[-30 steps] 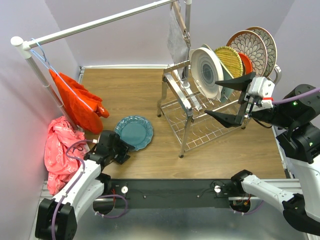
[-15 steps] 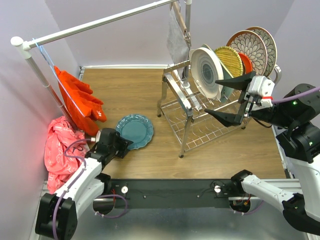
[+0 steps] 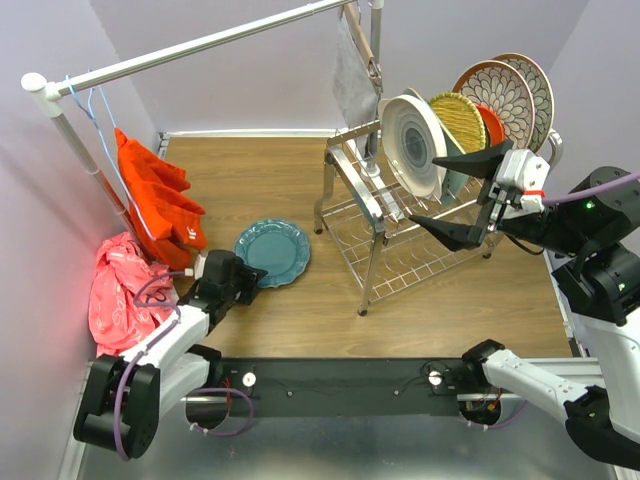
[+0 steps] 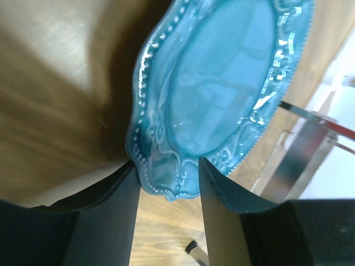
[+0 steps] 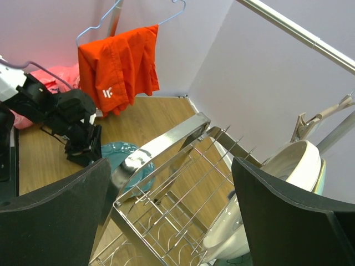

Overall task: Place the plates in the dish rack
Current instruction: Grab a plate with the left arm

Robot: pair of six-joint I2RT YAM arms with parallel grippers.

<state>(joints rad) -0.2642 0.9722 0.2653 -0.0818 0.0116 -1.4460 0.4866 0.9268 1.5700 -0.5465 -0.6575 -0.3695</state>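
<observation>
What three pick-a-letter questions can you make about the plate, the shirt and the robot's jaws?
1. Where is the teal plate? A) in a sink B) low down by the left arm C) hanging on a hook
2. What colour is the hanging shirt? A) blue B) green C) orange-red
3. How are the right jaws? A) wide open, empty B) shut on a cup C) shut tight, empty

Answers: 1 B, its rim sits between the left jaws. 2 C, both the top and right wrist views show it orange-red. 3 A, the right wrist view shows a wide gap with nothing in it.
</observation>
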